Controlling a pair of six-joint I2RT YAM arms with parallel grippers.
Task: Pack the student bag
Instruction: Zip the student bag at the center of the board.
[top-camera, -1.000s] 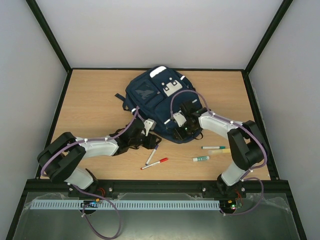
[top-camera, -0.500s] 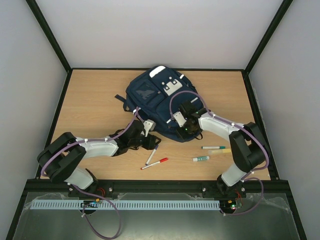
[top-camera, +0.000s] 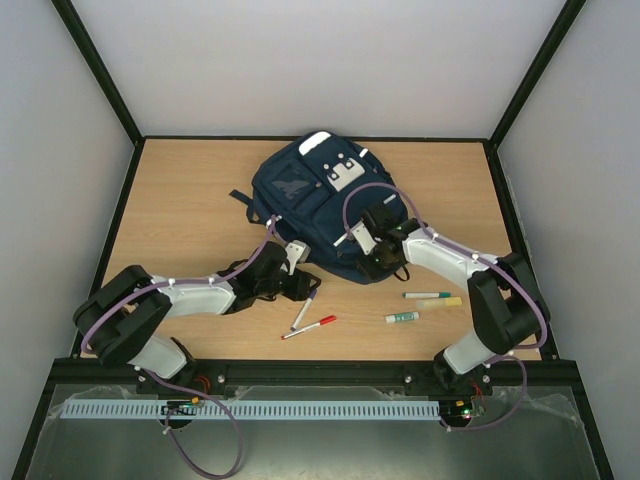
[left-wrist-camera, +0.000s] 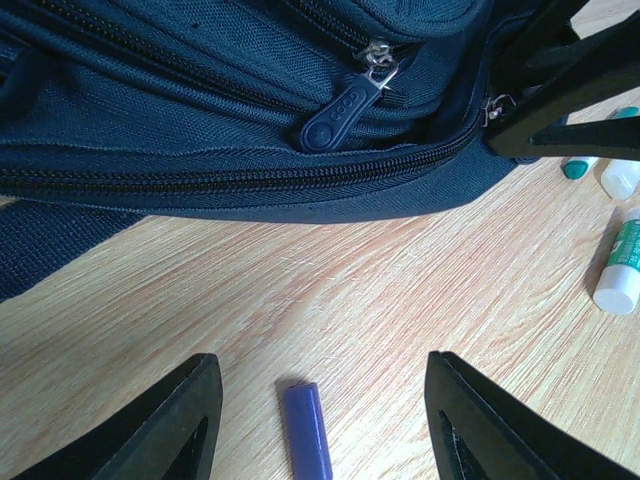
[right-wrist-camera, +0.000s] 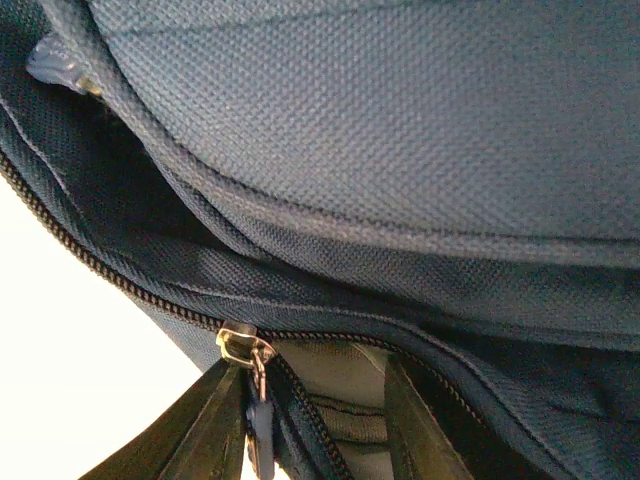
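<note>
Widest of all is the wooden desk (top-camera: 180, 220), and the student bag (top-camera: 310, 200) lies flat across its far middle, navy, its white patches turned up. Both arms reach in to the bag's near edge.

The left fingers (top-camera: 298, 286) hang low over bare wood just beside that edge. They are spread wide with nothing in them, and the end of a purple pen (left-wrist-camera: 305, 432) lies on the desk between them.

The right fingers (top-camera: 372, 266) are nosed into the bag's lower right corner. In the wrist view they straddle a partly unzipped seam, and the metal zip slider (right-wrist-camera: 240, 346) sits right against one finger. Whether they pinch it, I can't tell.

Now the small stuff on the desk nearer the arms. A red marker (top-camera: 310, 326) lies close by the purple pen. Off to the right are a green pen (top-camera: 427, 295) and a glue stick (top-camera: 402, 317), both well clear of the bag.
</note>
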